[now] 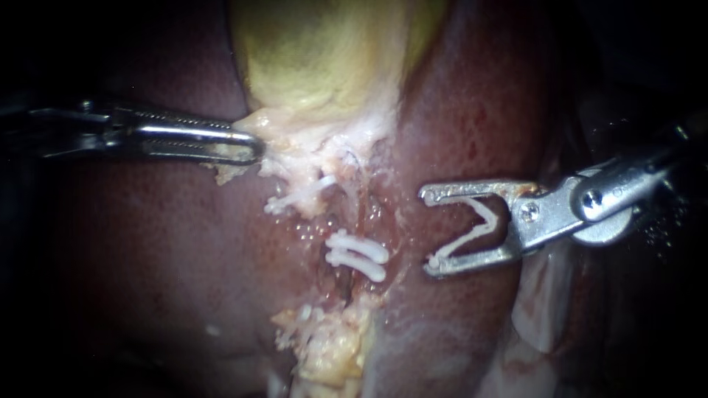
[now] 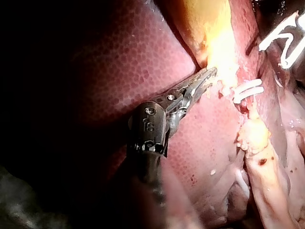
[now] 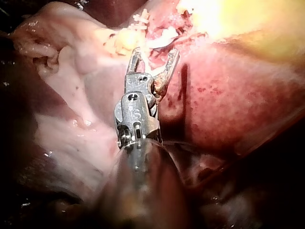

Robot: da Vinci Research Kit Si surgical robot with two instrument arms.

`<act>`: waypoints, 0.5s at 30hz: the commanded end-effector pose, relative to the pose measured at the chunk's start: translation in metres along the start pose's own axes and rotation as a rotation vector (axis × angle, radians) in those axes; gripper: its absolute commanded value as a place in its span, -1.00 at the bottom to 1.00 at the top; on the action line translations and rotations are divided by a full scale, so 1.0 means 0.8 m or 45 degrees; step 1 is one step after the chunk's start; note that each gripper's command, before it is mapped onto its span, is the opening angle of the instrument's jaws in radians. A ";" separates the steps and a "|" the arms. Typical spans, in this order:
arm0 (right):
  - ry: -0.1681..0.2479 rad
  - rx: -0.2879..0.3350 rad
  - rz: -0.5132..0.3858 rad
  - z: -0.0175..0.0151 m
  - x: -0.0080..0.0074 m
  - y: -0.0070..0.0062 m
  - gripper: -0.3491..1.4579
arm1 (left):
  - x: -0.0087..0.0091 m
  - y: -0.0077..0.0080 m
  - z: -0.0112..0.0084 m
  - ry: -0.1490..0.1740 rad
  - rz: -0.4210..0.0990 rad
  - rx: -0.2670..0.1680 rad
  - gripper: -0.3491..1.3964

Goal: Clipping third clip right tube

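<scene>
Your right instrument (image 1: 428, 230), nearest, grips one open clip (image 1: 472, 228) and sits just beside the clip pair (image 1: 358, 256) on the right tube (image 1: 344, 286). You are at the approach, so next straddle that tube near the pair. A lone clip (image 1: 295, 197) lies gallbladder-side of the pair, among at least five clips and two instruments.

From the left wrist, your left instrument (image 2: 209, 74) is clenched on pale tissue (image 2: 224, 78) near the pair.

From the right wrist, the right instrument is spread wide, short of the pair.

Yellow-green gallbladder (image 1: 324, 59), dark red speckled liver (image 1: 147, 243), cream tissue (image 1: 295, 140), white clips (image 1: 358, 254); left instrument (image 1: 253, 151) and right instrument (image 1: 429, 230) silver, loaded clip (image 1: 487, 222) white.
</scene>
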 end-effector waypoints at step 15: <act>0.018 -0.007 -0.005 0.0005 0.0006 -0.0003 -0.06 | 0.0055 0.0032 -0.0090 0.035 -0.035 0.008 -1.00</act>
